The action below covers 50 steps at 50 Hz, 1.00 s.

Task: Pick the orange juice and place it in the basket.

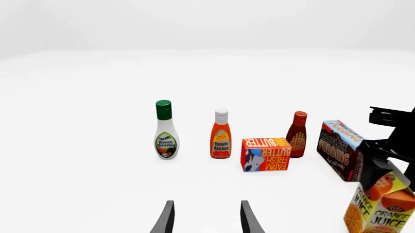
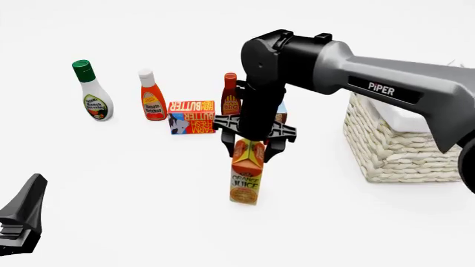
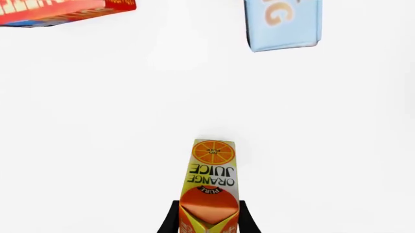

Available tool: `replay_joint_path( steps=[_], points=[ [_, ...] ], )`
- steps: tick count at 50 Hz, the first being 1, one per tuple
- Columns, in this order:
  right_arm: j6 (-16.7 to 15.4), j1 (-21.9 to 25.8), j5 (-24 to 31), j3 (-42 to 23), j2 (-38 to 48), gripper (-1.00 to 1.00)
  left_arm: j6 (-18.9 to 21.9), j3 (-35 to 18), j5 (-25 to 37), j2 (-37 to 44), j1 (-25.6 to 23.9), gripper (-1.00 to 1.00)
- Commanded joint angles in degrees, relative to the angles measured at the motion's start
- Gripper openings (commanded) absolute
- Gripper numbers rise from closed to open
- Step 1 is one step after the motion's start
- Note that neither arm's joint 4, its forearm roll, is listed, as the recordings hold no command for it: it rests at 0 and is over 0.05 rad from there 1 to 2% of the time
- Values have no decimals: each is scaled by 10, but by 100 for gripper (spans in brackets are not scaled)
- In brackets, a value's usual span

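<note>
White table (image 2: pixel 133 183) | orange juice (image 2: pixel 247 172) upright, gable up | right hand (image 2: pixel 248 146) pinching gable

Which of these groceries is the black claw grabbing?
Left of the wicker basket, the right gripper pinches the top of the orange juice. It stands alone nearer the camera than the others, the only tall gable-topped orange carton.

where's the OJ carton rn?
Front view: orange juice stands mid-table, nearer than the butter box, left of the basket, right end effector at its top.

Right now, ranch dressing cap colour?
Green, on the white ranch dressing bottle; the cap shows best in the left wrist view.
</note>
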Motion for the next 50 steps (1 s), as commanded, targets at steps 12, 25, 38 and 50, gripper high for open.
replay_joint_path(
  steps=[12, 25, 38, 50],
  points=[
    [5, 15, 0, 1, -35, -100, 0, 0, 0, 0, 0, 100],
    [-23, 11, 0, 1, -54, -100, 0, 0, 0, 0, 0, 100],
    [-63, 2, 0, -3, -72, -100, 0, 0, 0, 0, 0, 100],
    [-130, -17, 0, -13, -82, -100, 0, 0, 0, 0, 0, 100]
  ],
)
